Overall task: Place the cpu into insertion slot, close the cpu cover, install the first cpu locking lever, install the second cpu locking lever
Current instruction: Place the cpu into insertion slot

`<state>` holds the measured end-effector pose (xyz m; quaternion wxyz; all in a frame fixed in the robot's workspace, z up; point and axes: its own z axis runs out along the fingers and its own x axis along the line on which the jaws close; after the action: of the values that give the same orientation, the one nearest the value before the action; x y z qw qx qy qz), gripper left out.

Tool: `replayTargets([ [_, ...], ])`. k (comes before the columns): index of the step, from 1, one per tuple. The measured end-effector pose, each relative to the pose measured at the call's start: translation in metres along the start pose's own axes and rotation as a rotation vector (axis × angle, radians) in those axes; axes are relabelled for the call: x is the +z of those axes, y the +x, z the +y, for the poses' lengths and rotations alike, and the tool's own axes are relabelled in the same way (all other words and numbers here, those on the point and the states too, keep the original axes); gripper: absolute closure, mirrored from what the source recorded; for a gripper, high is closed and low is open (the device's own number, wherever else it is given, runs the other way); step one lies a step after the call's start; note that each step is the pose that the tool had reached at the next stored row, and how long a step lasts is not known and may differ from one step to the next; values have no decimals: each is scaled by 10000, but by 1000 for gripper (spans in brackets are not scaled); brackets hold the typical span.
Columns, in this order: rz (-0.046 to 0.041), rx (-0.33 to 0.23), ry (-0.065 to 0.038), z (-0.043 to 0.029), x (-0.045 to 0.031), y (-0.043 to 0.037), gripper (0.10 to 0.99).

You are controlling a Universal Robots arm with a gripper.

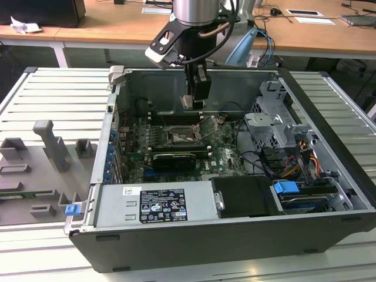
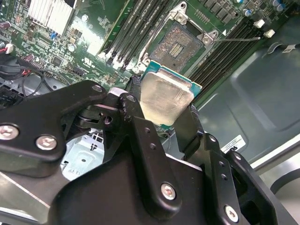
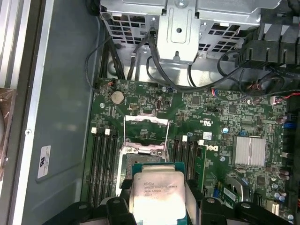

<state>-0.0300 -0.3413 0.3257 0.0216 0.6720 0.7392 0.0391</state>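
My gripper (image 1: pixel 195 97) hangs inside the open computer case (image 1: pixel 329 194), shut on the cpu (image 1: pixel 191 103) above the motherboard. In both wrist views the black fingers (image 2: pixel 136 117) clamp the cpu (image 2: pixel 166 98) (image 3: pixel 157 194) by two opposite edges, its silvery top bare. The insertion slot (image 2: pixel 176 42) (image 1: pixel 182 136) lies open and unfilled below and ahead of the chip; in the first wrist view the chip hides part of it. The cpu cover (image 3: pixel 145 120) stands swung up off the slot. A thin metal lever (image 2: pixel 239 40) sticks out beside the slot.
Long black memory slots (image 3: pixel 105 164) flank the socket on both sides. A black card (image 1: pixel 173 158) lies nearer the case front, a grey labelled box (image 1: pixel 158 202) in front of it. A metal drive cage (image 1: pixel 270 117) and cables stand at the exterior view's right. Grey fixtures (image 1: pixel 53 147) sit outside.
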Motion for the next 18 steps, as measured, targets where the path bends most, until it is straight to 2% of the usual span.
replayTargets([
  [18,-52,592,-12,-5,58,-1,557],
])
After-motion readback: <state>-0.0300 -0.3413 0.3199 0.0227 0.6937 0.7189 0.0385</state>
